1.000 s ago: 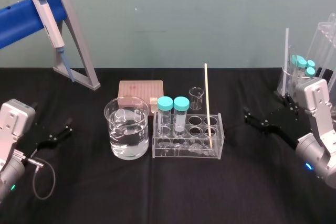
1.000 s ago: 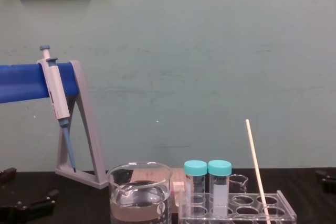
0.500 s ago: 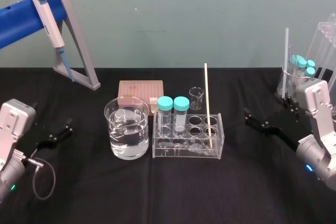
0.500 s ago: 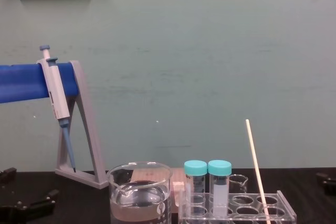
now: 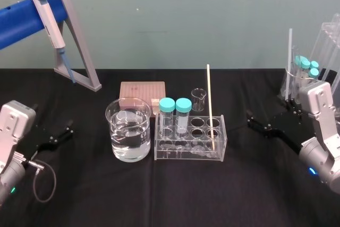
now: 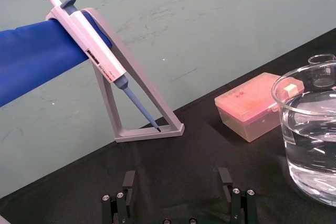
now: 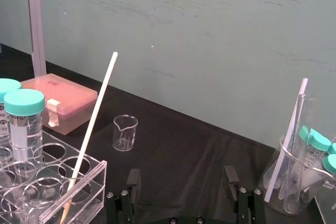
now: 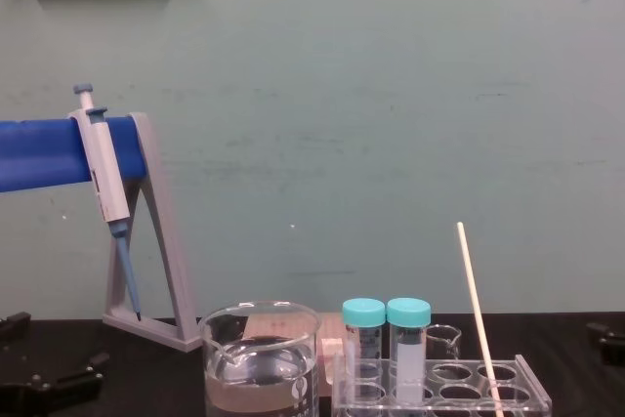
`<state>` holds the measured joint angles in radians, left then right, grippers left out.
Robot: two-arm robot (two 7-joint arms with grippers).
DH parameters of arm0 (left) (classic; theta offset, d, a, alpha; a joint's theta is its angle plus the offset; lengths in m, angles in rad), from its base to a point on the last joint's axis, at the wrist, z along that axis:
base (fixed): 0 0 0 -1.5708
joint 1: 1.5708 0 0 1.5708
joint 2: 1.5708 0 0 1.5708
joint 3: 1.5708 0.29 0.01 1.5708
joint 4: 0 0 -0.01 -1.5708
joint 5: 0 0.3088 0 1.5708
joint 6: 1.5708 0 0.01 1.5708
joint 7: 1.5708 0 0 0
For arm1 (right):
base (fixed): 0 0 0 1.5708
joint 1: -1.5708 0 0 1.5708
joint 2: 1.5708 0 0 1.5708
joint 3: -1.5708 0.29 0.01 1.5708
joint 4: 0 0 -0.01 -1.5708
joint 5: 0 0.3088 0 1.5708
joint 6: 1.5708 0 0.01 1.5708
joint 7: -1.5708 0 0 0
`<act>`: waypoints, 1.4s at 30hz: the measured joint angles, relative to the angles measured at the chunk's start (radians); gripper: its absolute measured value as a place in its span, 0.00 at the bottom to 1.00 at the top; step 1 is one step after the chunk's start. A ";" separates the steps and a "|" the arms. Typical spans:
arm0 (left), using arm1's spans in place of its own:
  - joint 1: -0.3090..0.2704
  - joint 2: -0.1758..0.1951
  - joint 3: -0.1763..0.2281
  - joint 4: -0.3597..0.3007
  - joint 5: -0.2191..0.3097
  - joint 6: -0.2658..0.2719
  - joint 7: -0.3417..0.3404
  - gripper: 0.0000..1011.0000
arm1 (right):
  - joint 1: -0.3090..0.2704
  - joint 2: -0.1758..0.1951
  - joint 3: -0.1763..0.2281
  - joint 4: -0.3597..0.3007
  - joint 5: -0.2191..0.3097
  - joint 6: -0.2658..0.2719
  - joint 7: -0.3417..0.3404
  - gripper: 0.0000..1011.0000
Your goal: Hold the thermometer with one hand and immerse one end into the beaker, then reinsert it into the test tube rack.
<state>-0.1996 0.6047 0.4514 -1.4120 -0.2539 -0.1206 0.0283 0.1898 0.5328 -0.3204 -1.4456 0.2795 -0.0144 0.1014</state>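
Two wide-open: left hand (image 5: pixel 65 132), right hand (image 5: pixel 252 120), over black cloth (image 5: pixel 159 195), teal wall (image 5: pixel 186 19) behind.

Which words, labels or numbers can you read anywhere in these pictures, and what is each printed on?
No text reads with certainty.
Pipette: a dark label strip on its body, the print too small to read.
Capped tubes: printed scale marks and digits on the side, too blurred to read.
Beaker: no legible markings.
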 joint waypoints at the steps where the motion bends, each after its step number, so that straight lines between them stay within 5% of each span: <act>1: 0.000 0.000 0.000 0.000 0.000 0.000 0.000 0.99 | -0.001 -0.002 0.003 -0.001 -0.001 -0.002 0.004 0.99; 42: 0.000 0.000 0.000 0.000 0.000 0.000 0.000 0.99 | -0.011 -0.077 0.107 -0.015 -0.006 0.036 0.114 0.99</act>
<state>-0.1995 0.6047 0.4514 -1.4120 -0.2539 -0.1206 0.0283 0.1790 0.4559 -0.2138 -1.4609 0.2730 0.0219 0.2158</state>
